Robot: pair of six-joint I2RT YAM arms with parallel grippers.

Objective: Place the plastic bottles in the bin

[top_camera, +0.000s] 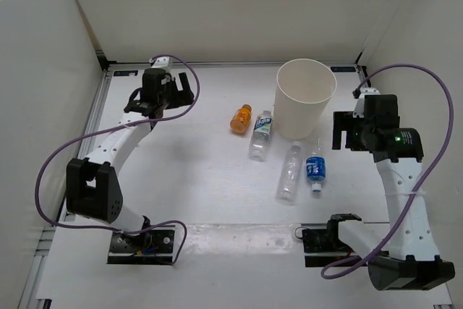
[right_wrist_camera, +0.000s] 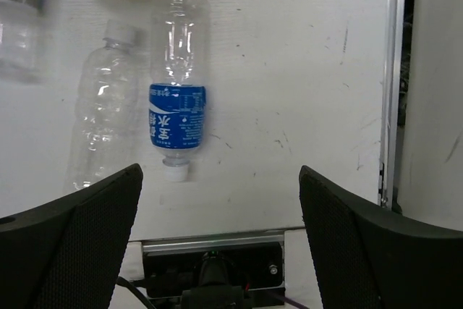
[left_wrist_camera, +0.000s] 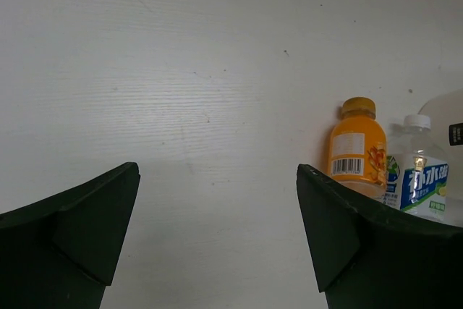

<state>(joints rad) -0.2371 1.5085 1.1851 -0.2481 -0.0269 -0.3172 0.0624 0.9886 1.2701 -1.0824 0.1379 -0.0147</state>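
Four bottles lie on the white table. The orange bottle [top_camera: 241, 118] and the clear bottle with the white-green label [top_camera: 261, 134] lie left of the bin [top_camera: 305, 97], a tall cream-white cup standing upright. The plain clear bottle [top_camera: 289, 171] and the short blue-label bottle [top_camera: 315, 169] lie in front of it. My left gripper [top_camera: 184, 90] is open and empty, well left of the orange bottle [left_wrist_camera: 356, 148]. My right gripper [top_camera: 340, 130] is open and empty, right of the bin, above the table. The blue-label bottle [right_wrist_camera: 177, 117] and the plain clear bottle [right_wrist_camera: 101, 128] show in the right wrist view.
White walls enclose the table at the left, back and right. A metal rail [right_wrist_camera: 391, 77] runs along the right edge. The arm bases [top_camera: 141, 240] [top_camera: 329, 236] sit at the near edge, with purple cables [top_camera: 58, 157] looping beside each arm.
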